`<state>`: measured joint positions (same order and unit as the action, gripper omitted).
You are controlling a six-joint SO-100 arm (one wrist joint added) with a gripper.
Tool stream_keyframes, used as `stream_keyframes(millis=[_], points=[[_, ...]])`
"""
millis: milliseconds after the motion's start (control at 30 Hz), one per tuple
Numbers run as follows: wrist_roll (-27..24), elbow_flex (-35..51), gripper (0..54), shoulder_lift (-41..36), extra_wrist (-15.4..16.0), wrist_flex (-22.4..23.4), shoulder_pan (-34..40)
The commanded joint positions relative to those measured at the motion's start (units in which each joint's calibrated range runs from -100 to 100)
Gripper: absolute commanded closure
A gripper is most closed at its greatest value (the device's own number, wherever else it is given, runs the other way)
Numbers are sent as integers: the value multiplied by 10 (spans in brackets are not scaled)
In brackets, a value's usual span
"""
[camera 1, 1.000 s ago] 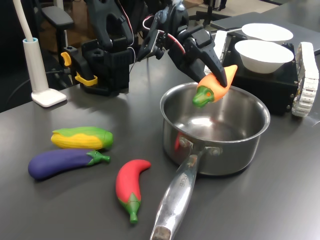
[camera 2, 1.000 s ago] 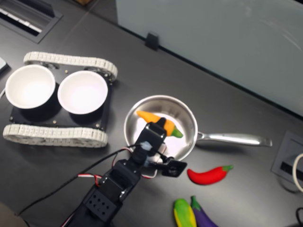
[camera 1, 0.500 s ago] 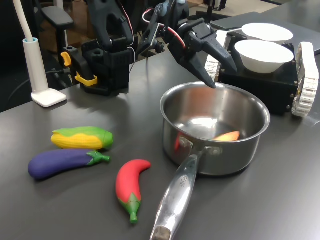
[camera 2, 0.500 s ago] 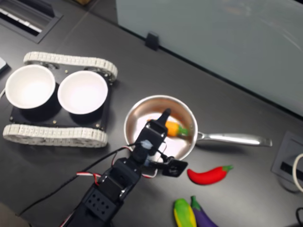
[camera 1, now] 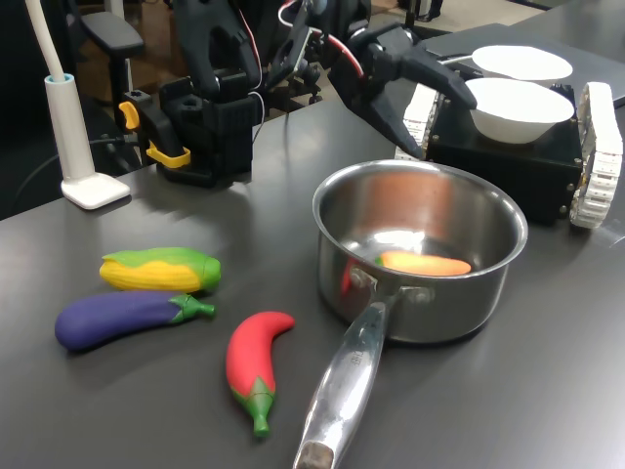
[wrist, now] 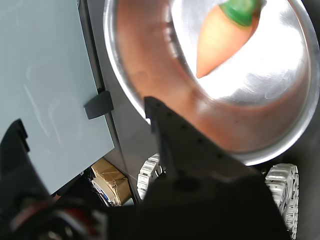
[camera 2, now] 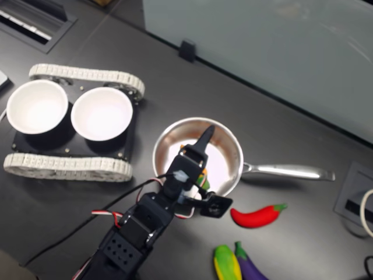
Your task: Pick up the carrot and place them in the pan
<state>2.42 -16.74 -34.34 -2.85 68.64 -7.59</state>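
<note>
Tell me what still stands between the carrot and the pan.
Nothing visible does. The carrot already lies on the floor of the pan. The pincer hangs open and empty above the pan's far rim, touching neither.

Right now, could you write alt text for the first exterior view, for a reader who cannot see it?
A carrot lies inside a steel pan on a dark table, with the open gripper raised above the pan's far rim. Corn, an eggplant and a red chili lie at the first exterior view's left.
</note>
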Motion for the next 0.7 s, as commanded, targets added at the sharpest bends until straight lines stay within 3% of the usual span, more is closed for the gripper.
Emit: stream_keyframes(millis=[0, 100, 367, 667], points=[[4, 72, 153, -6, -8, 17, -8], [13, 85, 176, -10, -8, 22, -12], [39, 114, 363, -51, -8, 30, -8], [58, 139, 534, -107, -8, 53, 8]])
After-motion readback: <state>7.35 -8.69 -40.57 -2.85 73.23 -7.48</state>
